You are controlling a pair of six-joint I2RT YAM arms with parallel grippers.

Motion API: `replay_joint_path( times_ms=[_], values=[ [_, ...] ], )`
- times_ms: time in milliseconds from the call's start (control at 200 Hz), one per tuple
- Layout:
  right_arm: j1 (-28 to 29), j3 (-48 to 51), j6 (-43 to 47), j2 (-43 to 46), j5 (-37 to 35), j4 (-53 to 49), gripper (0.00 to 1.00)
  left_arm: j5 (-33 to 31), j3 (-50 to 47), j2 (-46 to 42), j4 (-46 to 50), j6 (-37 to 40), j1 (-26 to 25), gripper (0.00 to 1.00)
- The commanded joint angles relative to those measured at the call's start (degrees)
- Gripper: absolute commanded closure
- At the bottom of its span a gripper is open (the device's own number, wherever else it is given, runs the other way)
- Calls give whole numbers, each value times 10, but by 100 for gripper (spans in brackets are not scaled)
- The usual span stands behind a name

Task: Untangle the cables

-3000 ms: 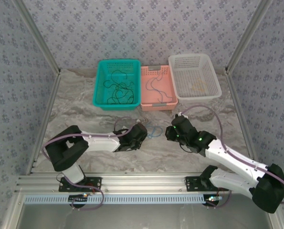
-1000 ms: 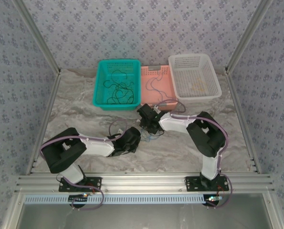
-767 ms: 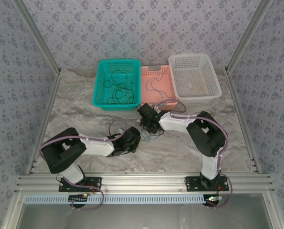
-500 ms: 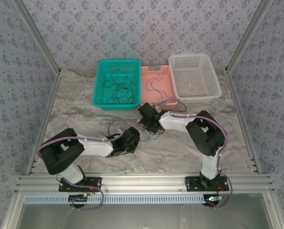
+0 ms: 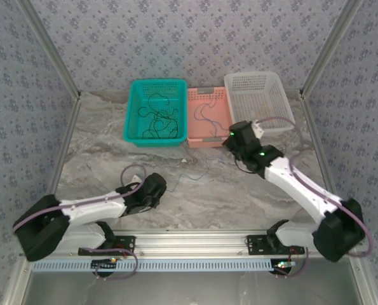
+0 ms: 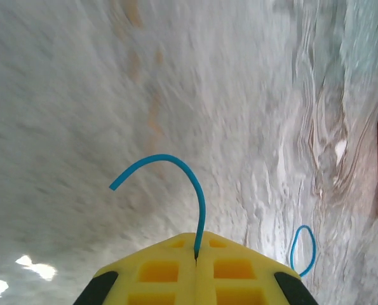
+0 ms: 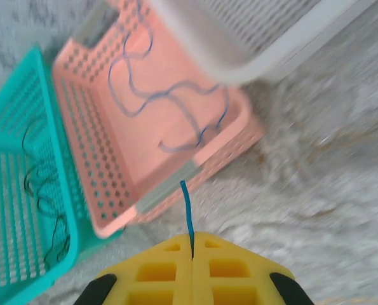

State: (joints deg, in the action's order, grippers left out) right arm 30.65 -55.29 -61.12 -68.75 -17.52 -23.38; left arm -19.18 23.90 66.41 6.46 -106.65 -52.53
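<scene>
From the top, a thin blue cable (image 5: 192,176) is seen lying across the table (image 5: 239,197) between both arms. Up close, it's pinched twice: left gripper (image 6: 195,244) pads pressed together on it, right gripper (image 7: 192,244) likewise, near the pink basket (image 7: 239,136) where 1 loose blue wire (image 7: 176,88) lies.

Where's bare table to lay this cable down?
Bare table left of the teal basket and at the middle of the near edge. Crowded before the pink basket: the blue cable runs there between the left gripper and right gripper.
</scene>
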Motion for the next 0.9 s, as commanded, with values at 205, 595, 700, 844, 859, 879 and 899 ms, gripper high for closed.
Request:
replay_joint_path(
  times_ms=[205, 595, 700, 844, 859, 879, 899],
  values=[
    [-155, 10, 149, 139, 82, -104, 100, -65, -15, -221, 228, 70, 70, 100],
    [-342, 8, 246, 219, 210, -151, 100, 25, 68, -248, 296, 260, 241, 100],
    [-339, 10, 260, 219, 244, -138, 100, 50, 90, -220, 272, 290, 241, 100],
    [-293, -20, 280, 205, 265, -126, 100, 99, 146, -177, 204, 369, 213, 100],
    [-285, -26, 281, 203, 265, -125, 100, 102, 155, -172, 197, 380, 205, 100],
    [-274, -35, 282, 199, 266, -125, 100, 105, 166, -163, 188, 392, 194, 100],
    [-262, -45, 283, 193, 267, -123, 100, 108, 181, -154, 181, 403, 182, 100]
  ],
)
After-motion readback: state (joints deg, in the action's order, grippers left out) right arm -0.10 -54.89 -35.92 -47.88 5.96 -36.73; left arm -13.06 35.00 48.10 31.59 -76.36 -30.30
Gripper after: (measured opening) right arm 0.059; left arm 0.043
